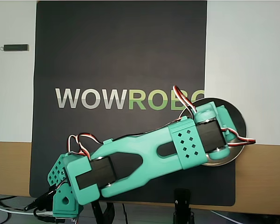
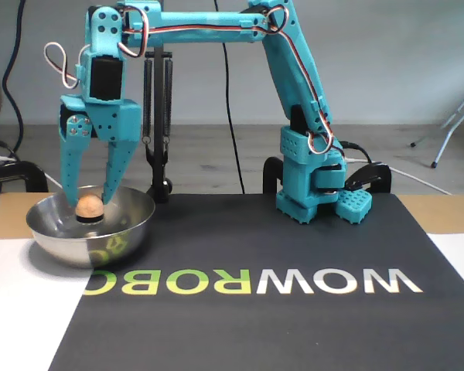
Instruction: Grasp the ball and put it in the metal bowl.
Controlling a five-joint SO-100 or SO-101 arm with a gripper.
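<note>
Teal two-finger gripper [image 2: 87,187] hangs spread apart over the shiny round steel bowl [image 2: 124,232], holding nothing.
Inside that bowl, the small orange-peach ball [image 2: 88,206] sits between the parted fingertips; the overhead view hides it beneath the teal plastic arm [image 1: 144,156].

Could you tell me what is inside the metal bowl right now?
The ball lies in the bowl, between the open jaws. In the overhead view the arm covers the ball.
</note>
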